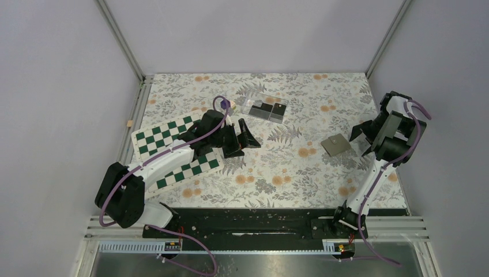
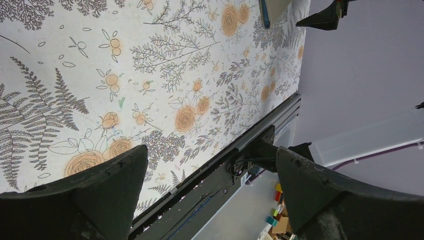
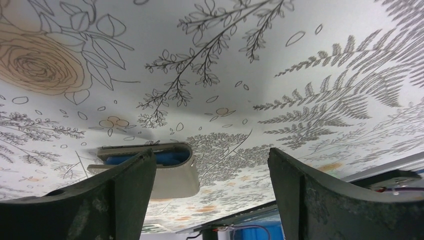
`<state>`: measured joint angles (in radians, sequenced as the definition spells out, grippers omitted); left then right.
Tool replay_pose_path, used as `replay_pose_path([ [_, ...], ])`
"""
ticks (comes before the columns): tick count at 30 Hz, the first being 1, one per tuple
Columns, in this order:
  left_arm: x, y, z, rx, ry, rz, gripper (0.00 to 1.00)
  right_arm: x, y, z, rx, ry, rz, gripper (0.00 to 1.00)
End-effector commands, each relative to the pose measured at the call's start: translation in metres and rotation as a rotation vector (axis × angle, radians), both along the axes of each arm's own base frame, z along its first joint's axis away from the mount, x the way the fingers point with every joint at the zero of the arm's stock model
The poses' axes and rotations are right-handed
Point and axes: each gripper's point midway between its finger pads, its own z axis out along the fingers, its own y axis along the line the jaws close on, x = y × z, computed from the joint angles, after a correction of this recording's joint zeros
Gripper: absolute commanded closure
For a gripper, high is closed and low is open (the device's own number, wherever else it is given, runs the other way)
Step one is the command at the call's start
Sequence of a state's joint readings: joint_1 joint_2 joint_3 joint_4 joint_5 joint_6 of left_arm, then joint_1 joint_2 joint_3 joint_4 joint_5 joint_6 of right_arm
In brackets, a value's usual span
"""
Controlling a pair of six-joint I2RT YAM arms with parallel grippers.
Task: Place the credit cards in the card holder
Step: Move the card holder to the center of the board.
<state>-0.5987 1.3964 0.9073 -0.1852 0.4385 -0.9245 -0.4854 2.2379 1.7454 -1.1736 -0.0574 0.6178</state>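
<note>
The credit cards [image 1: 262,109] are black and lie side by side in a clear plastic box [image 1: 266,103] at the back middle; one has a small gold spot. The card holder [image 1: 336,144], grey-brown, lies shut and flat on the floral mat at the right. In the right wrist view the card holder [image 3: 172,175] shows its blue inner edge, partly behind my left finger. My right gripper [image 1: 361,142] is open and empty just right of the holder, also in its own view [image 3: 211,151]. My left gripper [image 1: 247,138] is open and empty mid-table, south of the box, also in its own view [image 2: 209,152].
A green-and-white chessboard [image 1: 167,141] lies under my left arm. A purple cube [image 1: 225,104] sits left of the clear box. Frame posts and grey walls close in the table. The black base rail [image 2: 220,180] runs along the near edge.
</note>
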Motion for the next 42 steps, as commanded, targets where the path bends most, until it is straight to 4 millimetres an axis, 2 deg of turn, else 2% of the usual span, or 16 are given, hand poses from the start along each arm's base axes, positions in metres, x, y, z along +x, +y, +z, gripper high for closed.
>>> replay_pose_path([
  [1, 0.007, -0.007, 0.011, -0.041, -0.028, -0.011, 0.01, -0.014, -0.017, 0.0, -0.049, 0.083, 0.097, 0.12],
  [7, 0.007, -0.007, 0.013, -0.045, -0.031, -0.01, 0.01, -0.015, -0.016, 0.007, -0.129, 0.137, 0.287, 0.12],
  [14, 0.006, -0.006, 0.014, -0.046, -0.032, -0.009, 0.01, 0.002, -0.008, 0.021, -0.203, 0.153, 0.47, 0.11],
  [23, 0.004, -0.004, 0.015, -0.039, -0.036, -0.007, 0.01, 0.023, 0.044, 0.029, -0.193, 0.126, 0.644, 0.11],
  [28, 0.004, -0.002, 0.015, -0.036, -0.037, -0.003, 0.01, 0.015, 0.07, 0.026, -0.15, 0.143, 0.713, 0.11],
  [35, 0.003, -0.001, 0.015, -0.035, -0.04, -0.001, 0.01, 0.002, 0.092, 0.028, -0.086, 0.087, 0.722, 0.11],
  [39, 0.002, 0.001, 0.015, -0.034, -0.04, 0.004, 0.01, 0.007, 0.093, 0.034, -0.101, 0.016, 0.686, 0.07],
  [42, 0.001, 0.002, 0.015, -0.033, -0.041, 0.008, 0.01, 0.016, 0.101, 0.038, -0.06, -0.078, 0.625, 0.04],
])
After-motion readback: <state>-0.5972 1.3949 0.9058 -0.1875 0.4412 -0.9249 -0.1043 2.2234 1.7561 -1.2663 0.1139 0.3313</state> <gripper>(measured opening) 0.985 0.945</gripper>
